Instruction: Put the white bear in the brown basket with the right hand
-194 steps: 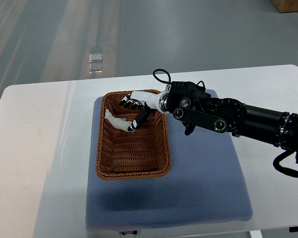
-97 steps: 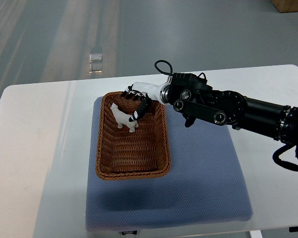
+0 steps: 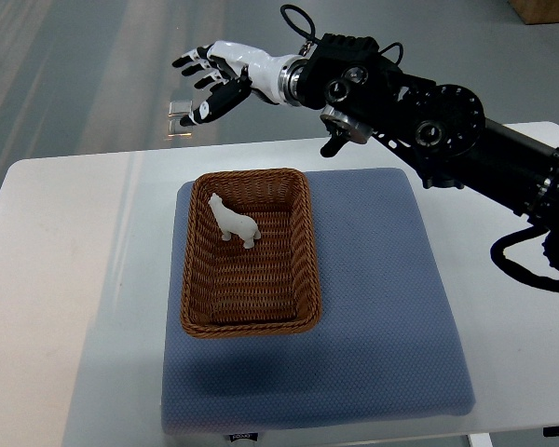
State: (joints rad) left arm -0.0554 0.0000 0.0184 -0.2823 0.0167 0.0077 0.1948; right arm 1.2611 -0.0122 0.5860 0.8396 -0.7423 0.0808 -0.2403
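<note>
The bear [image 3: 234, 222] is seen standing upright inside the basket [image 3: 249, 323], toward its far end. The right hand [image 3: 214, 77] is held high beyond the basket, fingers [image 3: 194, 61] spread, nothing gripped. Placement is judged done; only arm retreat is called for.
</note>
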